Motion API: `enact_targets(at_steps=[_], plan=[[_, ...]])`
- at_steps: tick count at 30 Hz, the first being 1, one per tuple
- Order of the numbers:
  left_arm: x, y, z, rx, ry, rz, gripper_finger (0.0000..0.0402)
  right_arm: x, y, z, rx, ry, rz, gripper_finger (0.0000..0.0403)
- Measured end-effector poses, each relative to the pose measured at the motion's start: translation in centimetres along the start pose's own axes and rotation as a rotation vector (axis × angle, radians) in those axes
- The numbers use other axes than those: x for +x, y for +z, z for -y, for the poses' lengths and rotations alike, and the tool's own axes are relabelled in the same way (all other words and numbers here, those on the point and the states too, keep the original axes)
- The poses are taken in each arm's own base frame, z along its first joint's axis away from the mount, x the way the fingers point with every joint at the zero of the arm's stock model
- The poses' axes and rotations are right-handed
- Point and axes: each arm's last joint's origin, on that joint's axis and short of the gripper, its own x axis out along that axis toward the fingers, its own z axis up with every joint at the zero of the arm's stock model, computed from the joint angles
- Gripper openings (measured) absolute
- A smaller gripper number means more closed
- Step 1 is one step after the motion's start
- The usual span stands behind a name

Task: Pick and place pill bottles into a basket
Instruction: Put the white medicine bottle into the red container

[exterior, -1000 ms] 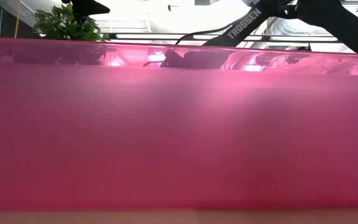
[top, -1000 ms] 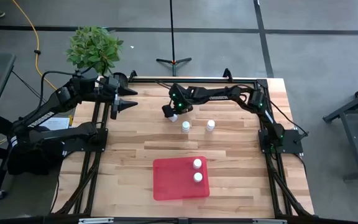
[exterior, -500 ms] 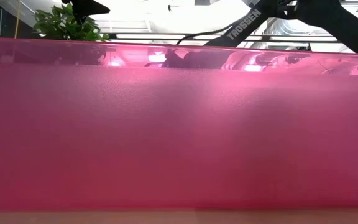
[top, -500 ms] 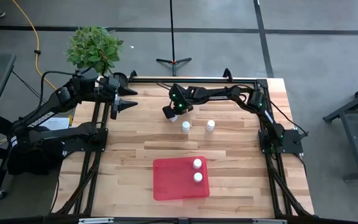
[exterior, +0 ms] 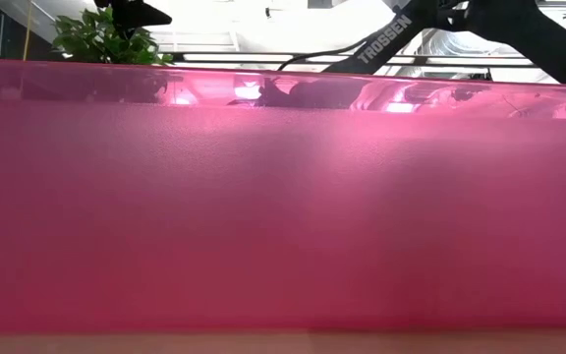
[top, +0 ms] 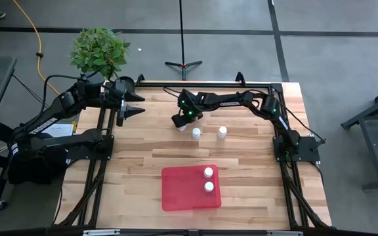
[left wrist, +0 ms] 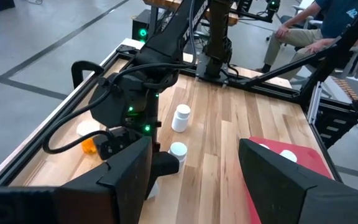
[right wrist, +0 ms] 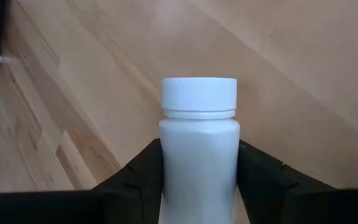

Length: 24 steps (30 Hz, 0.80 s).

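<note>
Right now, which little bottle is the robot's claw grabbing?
The white bottle squeezed between the right gripper's fingers, at the table's far side. The other white bottles stand free: two on the wood nearby, two in the red tray.

Grey concrete floor (top: 346, 59) w/ dark lines, potted plant (top: 99, 52), tripod stand (top: 183, 63) behind table.

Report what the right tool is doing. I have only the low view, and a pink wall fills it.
Observer: The right tool is shut on an upright white bottle toward the table's far side.
Operator: Count the bottles in the basket.
Observer: A pair of bottles stands in the red basket.
Operator: List what stands near the tool.
Observer: Two loose bottles stand on the table beside it.
</note>
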Motion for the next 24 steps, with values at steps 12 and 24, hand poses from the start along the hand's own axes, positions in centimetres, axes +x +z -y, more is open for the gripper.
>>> enact_targets(at_steps=[12,24], plan=[[0.0,0.0,0.0,-0.011,0.000,0.000,0.0276,-2.9,2.4,-5.3,-0.160,0.026,0.066,0.0150],[0.0,0.1,0.0,-0.027,-0.001,0.006,0.0276,-9.5,2.8,-14.1,-0.408,-0.051,0.199,0.0150]])
